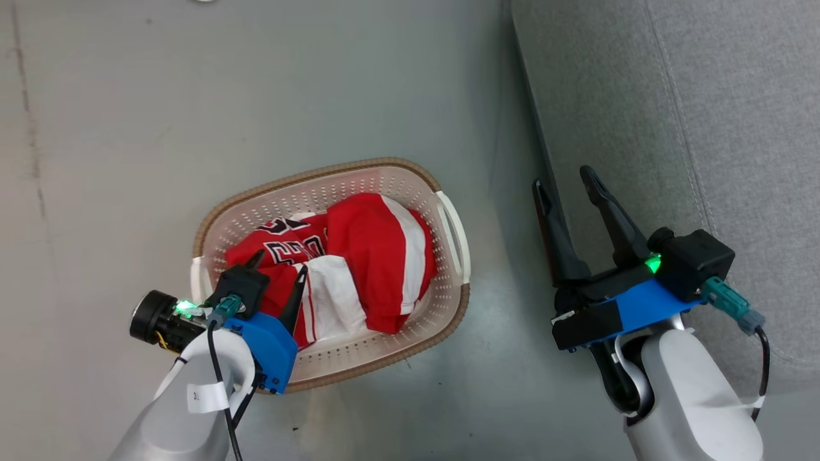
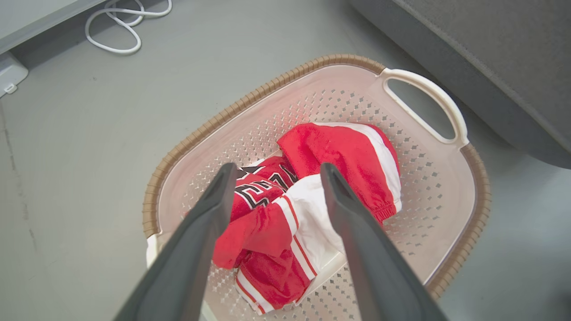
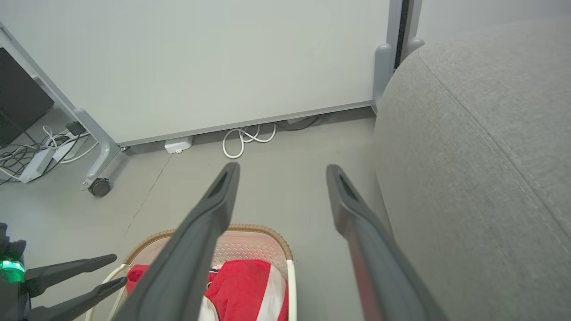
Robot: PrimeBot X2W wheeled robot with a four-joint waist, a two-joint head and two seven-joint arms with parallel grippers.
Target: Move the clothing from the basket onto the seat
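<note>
Left gripper (image 1: 280,261) hangs over the near-left end of the basket (image 1: 307,174), its two dark fingers spread wide with nothing caught between them. From the left wrist view the fingers frame the clothing (image 1: 371,256), though whether their tips touch the cloth is hard to say. Right gripper (image 1: 562,178) is likewise wide apart and empty, above the floor (image 1: 192,96) at the edge of the seat (image 1: 672,128). Both red garments lie bunched inside the basket, the lettered one toward the left gripper and the white-striped one beside it. The basket stands on the floor near the seat, not touching it. Farther off, a white cable (image 3: 243,138) lies coiled below a pale wall panel (image 3: 200,58).
</note>
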